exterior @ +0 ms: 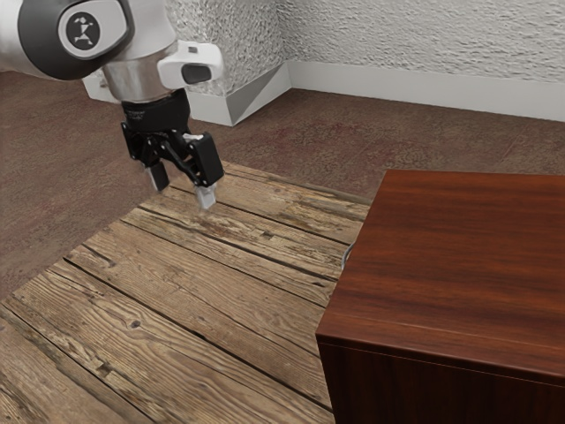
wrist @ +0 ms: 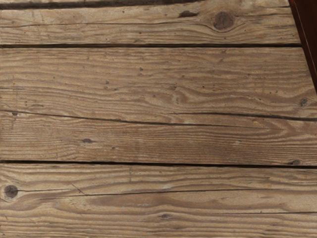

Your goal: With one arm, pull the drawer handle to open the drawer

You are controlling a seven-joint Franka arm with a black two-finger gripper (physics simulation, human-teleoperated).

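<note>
Externally spread fingers [exterior: 206, 196], wristward planks [wrist: 148, 99].

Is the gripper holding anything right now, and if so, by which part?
Nothing. The gripper hangs open over the wooden table, nothing between its fingers, well away from the drawer handle.

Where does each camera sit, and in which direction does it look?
Exterior view: beside the arm and above the table, looking down across the wooden table to the dark cabinet at the exterior view's right; the arm's wrist and the open, empty gripper hang over the planks.
Wrist view: on the hand, facing down at the wooden table; a strip of the cabinet stands at one edge.
Shared: the table's planks and the cabinet.
</note>
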